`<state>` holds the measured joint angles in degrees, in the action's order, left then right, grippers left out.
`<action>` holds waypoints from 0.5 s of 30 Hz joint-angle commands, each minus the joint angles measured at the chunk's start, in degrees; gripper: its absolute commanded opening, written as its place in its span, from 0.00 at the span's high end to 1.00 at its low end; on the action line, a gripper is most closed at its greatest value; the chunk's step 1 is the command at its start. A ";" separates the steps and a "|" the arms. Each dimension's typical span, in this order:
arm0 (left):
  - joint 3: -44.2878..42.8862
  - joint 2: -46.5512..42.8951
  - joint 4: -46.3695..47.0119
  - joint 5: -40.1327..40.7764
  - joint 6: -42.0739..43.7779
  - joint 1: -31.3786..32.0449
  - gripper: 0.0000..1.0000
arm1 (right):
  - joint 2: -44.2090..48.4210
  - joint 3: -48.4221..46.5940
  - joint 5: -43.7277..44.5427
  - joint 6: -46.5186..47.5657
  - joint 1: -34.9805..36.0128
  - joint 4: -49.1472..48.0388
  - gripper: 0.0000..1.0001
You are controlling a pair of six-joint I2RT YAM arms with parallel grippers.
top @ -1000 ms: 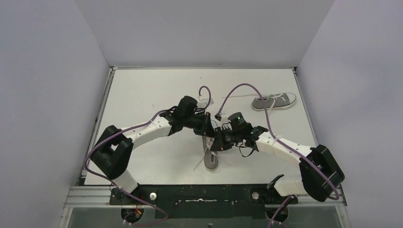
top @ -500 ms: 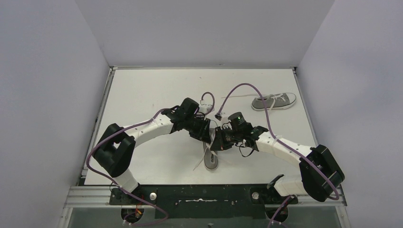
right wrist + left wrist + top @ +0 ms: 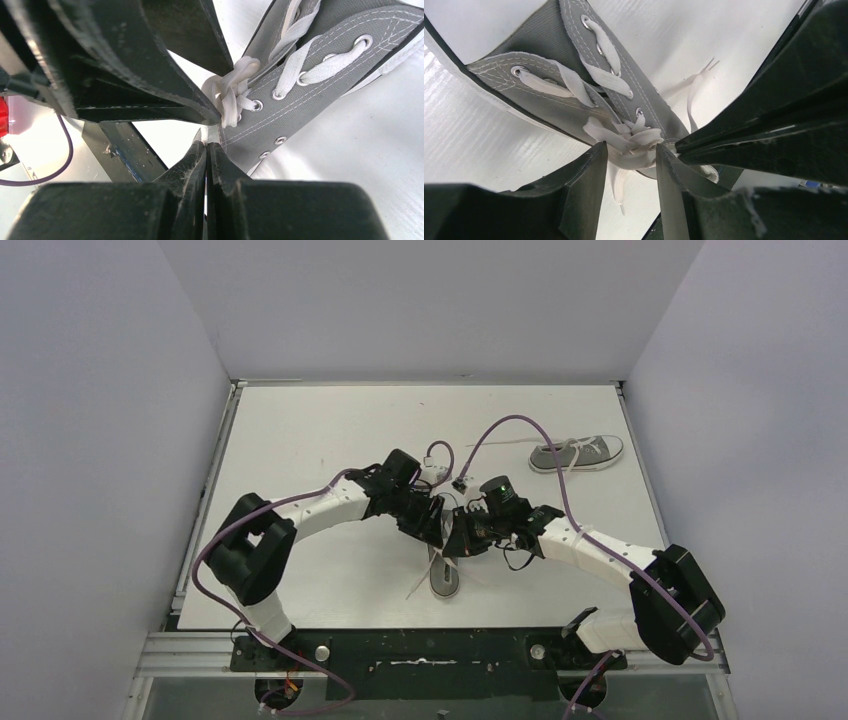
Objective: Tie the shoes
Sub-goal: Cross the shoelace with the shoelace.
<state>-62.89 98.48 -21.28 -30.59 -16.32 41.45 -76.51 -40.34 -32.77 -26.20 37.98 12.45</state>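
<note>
– what's the surface?
– a white table [image 3: 300,430], matte, a few small dark specks on it, a metal rail [image 3: 190,650] along the near edge.
– and around it?
– plain pale grey walls [image 3: 430,300] on three sides, left, back, right, closing it in like a booth. soft, even light, faint shadows.

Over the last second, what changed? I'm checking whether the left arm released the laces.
The left arm shifted nearer the robot's base, over the near shoe, and its jaws opened, now straddling the lace knot. The right arm, jaws shut, and the far shoe stayed put.
</note>
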 commanded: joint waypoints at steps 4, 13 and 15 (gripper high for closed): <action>-2.58 1.73 2.41 -2.62 0.27 -1.07 0.64 | 0.29 -0.32 0.28 0.79 0.47 -2.81 1.00; 5.23 -0.73 15.82 -9.71 -10.24 -4.40 0.93 | 0.37 -0.01 1.68 -1.00 0.51 -3.49 1.00; 7.34 -1.95 18.40 -10.33 -11.88 -4.39 1.00 | 0.47 -0.09 2.26 -1.76 0.52 -3.86 1.00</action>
<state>-58.37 100.16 -11.49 -37.26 -23.77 37.47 -76.51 -40.32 -32.27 -26.55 37.98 12.40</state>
